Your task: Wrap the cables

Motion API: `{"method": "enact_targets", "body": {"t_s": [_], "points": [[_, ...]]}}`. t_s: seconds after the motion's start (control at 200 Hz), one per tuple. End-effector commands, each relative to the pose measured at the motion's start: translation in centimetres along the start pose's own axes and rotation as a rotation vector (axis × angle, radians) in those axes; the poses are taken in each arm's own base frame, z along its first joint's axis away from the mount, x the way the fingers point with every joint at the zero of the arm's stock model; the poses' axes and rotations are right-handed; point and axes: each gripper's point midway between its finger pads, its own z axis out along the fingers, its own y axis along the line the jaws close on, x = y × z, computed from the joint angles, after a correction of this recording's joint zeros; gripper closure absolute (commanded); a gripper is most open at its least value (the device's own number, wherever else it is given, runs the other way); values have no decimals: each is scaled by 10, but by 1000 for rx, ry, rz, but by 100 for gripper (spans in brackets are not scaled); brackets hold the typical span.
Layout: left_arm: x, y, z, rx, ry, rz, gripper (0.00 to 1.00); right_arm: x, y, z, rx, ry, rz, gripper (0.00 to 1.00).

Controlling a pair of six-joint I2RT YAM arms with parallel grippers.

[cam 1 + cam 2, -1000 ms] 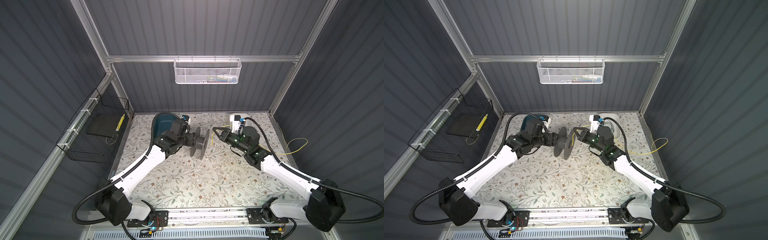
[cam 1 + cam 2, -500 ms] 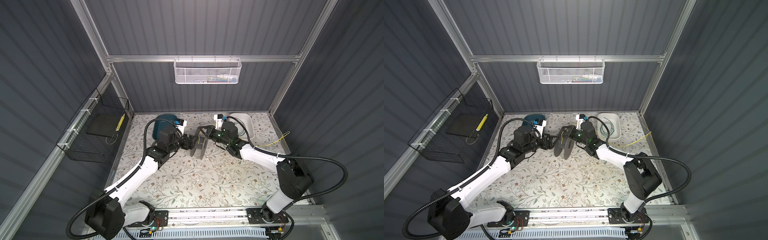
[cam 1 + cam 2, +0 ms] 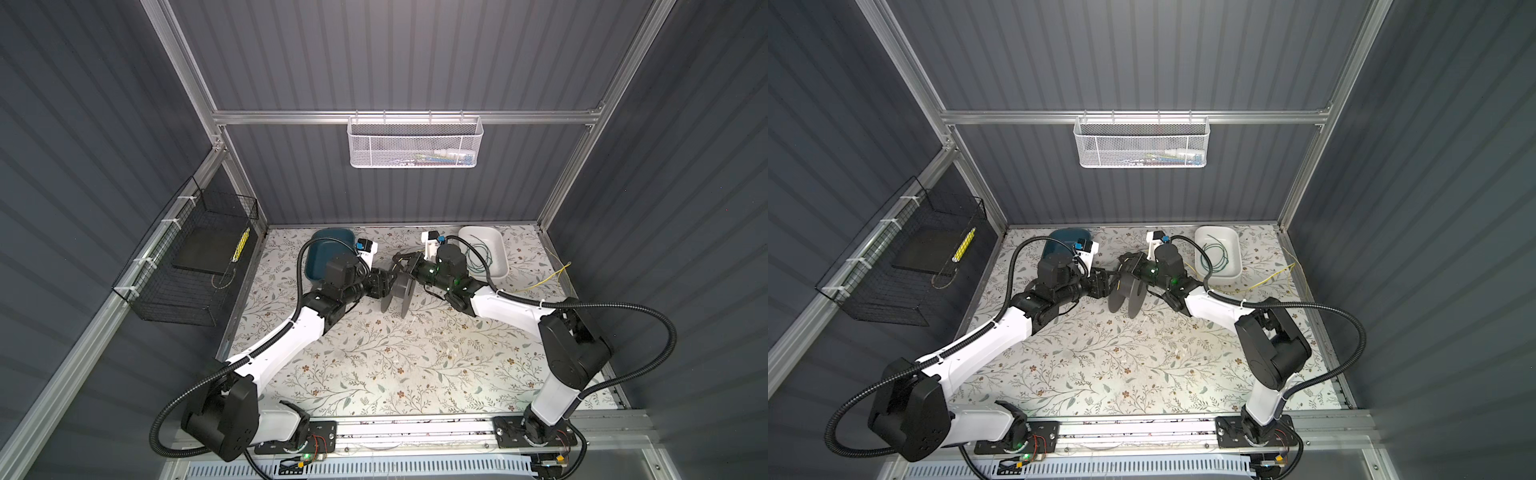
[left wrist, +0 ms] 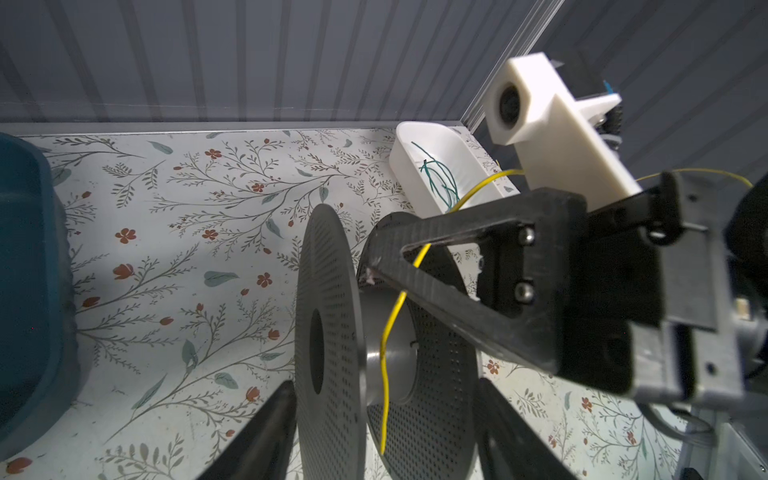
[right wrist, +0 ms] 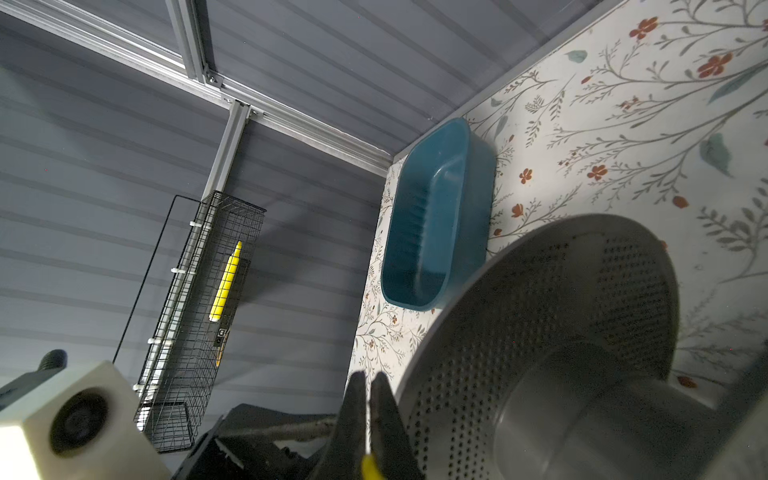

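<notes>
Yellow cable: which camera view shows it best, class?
Left wrist view: the yellow cable runs from the shut right end effector down across the hub of the spool. Both top views show only a thin stretch by the right wall; the right wrist view shows a yellow bit between its fingertips.

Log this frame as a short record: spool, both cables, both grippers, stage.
spool: flanges upright, mid-table
yellow cable: crosses the hub, no full turn visible
green cable: loose in the white tray
left gripper: closing across both flanges
right gripper: shut on the yellow cable, beside the spool
stage: winding barely begun
</notes>
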Motion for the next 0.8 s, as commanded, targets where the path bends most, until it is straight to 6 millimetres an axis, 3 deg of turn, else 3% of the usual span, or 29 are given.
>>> {"method": "enact_targets", "body": {"t_s": [0.0, 0.795], "points": [[6, 2, 9, 9, 5, 22, 36, -3, 8, 6, -28, -11, 0, 100], [27, 32, 34, -115, 44, 18, 59, 12, -3, 10, -11, 11, 14, 100]]}}
